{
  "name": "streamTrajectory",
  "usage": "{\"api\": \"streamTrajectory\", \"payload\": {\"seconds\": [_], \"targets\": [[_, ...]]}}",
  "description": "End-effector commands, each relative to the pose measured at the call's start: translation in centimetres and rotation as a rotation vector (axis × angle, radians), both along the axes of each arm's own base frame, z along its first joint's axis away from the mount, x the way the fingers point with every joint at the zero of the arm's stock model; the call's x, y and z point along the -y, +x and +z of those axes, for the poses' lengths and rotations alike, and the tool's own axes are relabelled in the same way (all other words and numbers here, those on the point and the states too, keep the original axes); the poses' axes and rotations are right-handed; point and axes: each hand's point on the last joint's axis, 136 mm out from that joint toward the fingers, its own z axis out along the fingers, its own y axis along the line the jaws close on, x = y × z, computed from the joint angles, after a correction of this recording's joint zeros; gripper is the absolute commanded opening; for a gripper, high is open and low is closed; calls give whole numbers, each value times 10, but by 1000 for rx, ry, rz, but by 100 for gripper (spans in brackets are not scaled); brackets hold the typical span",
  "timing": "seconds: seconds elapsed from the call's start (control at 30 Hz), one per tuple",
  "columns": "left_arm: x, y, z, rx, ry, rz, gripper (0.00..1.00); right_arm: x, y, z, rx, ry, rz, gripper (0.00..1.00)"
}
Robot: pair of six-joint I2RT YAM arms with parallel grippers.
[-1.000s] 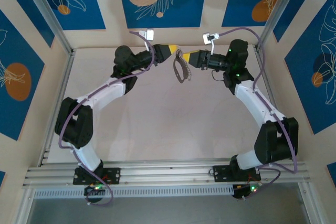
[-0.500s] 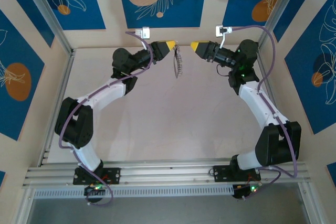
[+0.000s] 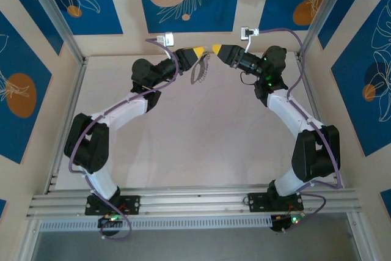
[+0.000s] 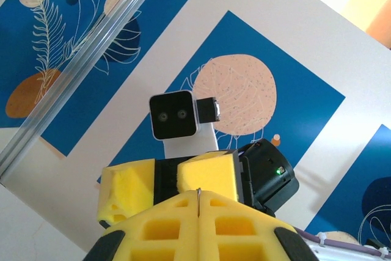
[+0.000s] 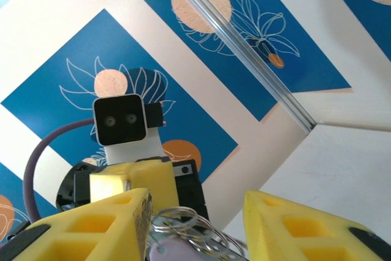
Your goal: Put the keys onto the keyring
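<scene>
You've got one keyring (image 3: 199, 71), one key (image 5: 164, 252). Your left gripper (image 3: 199, 51) is clenched on the keyring; both sit just beyond the parted fingers of your right gripper (image 5: 197, 206).

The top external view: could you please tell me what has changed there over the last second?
The right gripper let go of the keyring, drew back to its own side, then came in again, jaws open, close to the left gripper. The keyring swung left and now hangs from the left gripper alone. The left gripper stayed shut on it, in place.
</scene>
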Motion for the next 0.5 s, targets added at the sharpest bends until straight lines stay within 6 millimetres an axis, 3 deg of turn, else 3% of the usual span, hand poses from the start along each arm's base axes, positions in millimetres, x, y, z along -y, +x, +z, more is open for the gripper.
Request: {"api": "streamTrajectory", "payload": {"seconds": [0.0,0.47], "targets": [[-3,-9,16,61,-47,8,0,-4,-2,21,63,27,0,45],[0,-9,14,58,-42,3,0,-16,-10,20,73,8,38,43]]}}
